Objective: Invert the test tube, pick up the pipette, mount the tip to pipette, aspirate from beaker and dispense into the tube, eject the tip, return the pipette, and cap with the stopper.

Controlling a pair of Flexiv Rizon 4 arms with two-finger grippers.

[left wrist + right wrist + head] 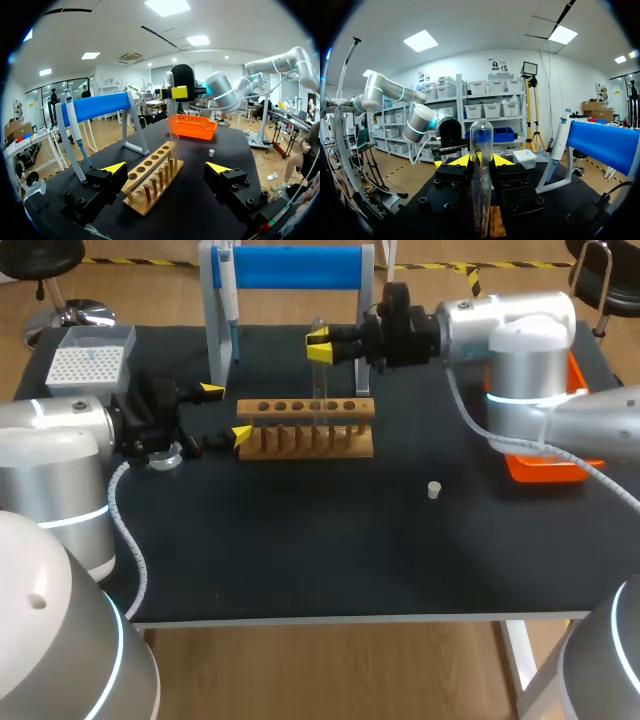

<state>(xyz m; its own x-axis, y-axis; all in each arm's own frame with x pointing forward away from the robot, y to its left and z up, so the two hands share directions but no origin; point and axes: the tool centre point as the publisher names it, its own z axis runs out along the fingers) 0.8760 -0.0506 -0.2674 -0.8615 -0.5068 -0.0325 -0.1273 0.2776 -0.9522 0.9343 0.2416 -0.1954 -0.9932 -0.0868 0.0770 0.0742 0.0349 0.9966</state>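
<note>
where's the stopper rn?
In the head view the stopper sits alone on the black table, on the right side, between the wooden rack and the orange tray.

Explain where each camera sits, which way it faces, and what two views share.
Head view: above and behind, looking down on the black table; left arm and right arm show.
Left wrist view: on the left arm, facing the wooden tube rack and right gripper; open left gripper shows.
Right wrist view: on the right arm, facing the left arm; right gripper, shut on the clear glass test tube, shows.
Shared: both wrist views show the white pipette.
</note>
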